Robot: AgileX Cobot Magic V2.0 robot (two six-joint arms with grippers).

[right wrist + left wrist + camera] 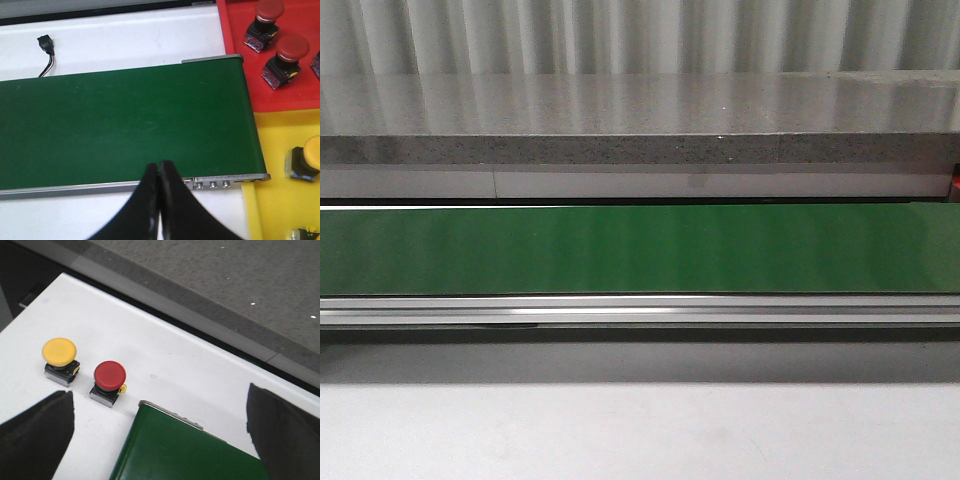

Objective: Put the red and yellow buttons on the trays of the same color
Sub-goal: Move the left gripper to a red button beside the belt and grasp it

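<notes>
In the left wrist view a yellow button (pixel 59 351) and a red button (pixel 110 375) stand side by side on the white table beyond the end of the green belt (pixel 185 450). My left gripper (pixel 160 432) is open, hovering over that belt end with nothing between its fingers. In the right wrist view a red tray (pixel 280 55) holds red buttons (pixel 292 46) and a yellow tray (pixel 285 170) holds a yellow button (pixel 312 152). My right gripper (pixel 159 167) is shut and empty at the belt's near rail. Neither gripper shows in the front view.
The green conveyor belt (pixel 640 248) runs across the front view, with a grey stone ledge (pixel 640 120) behind it and white table (pixel 640 430) in front. A small black connector with wires (pixel 46 44) lies on the white surface beyond the belt.
</notes>
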